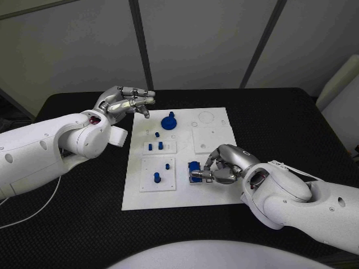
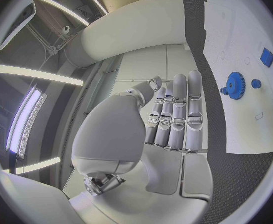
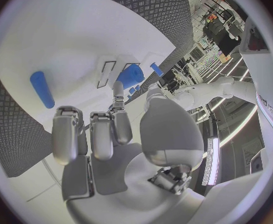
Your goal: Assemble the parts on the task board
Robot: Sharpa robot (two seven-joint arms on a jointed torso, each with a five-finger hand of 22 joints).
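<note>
The white task board (image 1: 147, 199) lies in the middle of the black table. A blue gear (image 1: 169, 121) stands near its far edge, with small blue pegs (image 1: 153, 147) in the plates nearer me. My right hand (image 1: 218, 165) hovers low over the board's near right part and holds nothing; the right wrist view shows a blue part (image 3: 131, 76) beyond the fingertips. A blue cylinder (image 3: 42, 88) lies loose on the board. My left hand (image 1: 127, 101) hangs above the board's far left corner, fingers stretched out, holding nothing. The gear (image 2: 234, 85) lies to the right of it.
Black table (image 1: 293, 123) surrounds the board on all sides. The board's right column has a square recessed plate (image 1: 208, 140) and round holes (image 1: 206, 117) near the far edge. A white cable (image 1: 34, 210) trails under my left arm.
</note>
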